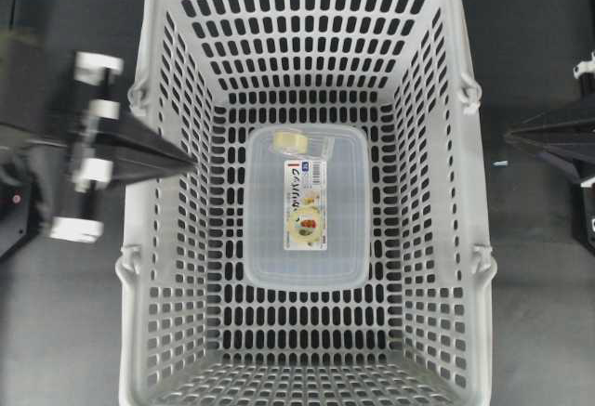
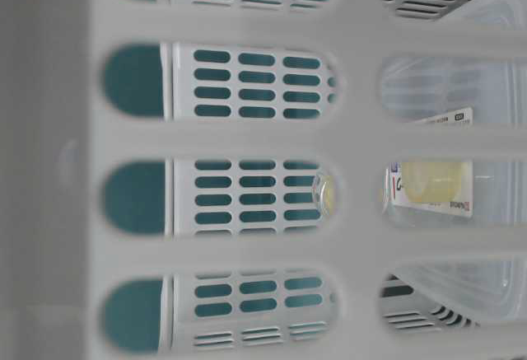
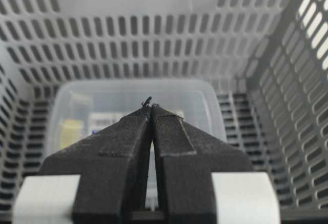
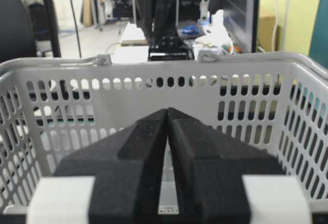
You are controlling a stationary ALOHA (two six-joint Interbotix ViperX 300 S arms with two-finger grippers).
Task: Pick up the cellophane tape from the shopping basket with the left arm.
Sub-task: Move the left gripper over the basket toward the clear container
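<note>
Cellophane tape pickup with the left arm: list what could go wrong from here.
1. The left gripper is shut over the shopping basket wall; descending without opening would probably hit that wall.
2. The cellophane tape lies on the clear plastic box at its far edge; a loose pinch could slide it off or shift the box.

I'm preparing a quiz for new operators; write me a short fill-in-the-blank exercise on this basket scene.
1. The cellophane tape rests on the lid of the clear ___.
2. The left pincer has its fingers ___, nothing between them.
3. The left pincer's tip is over the shopping basket, while the right pincer is ___ it.
4. The printed label lies on the box's ___.

Missing words: box; shut; outside; lid
</note>
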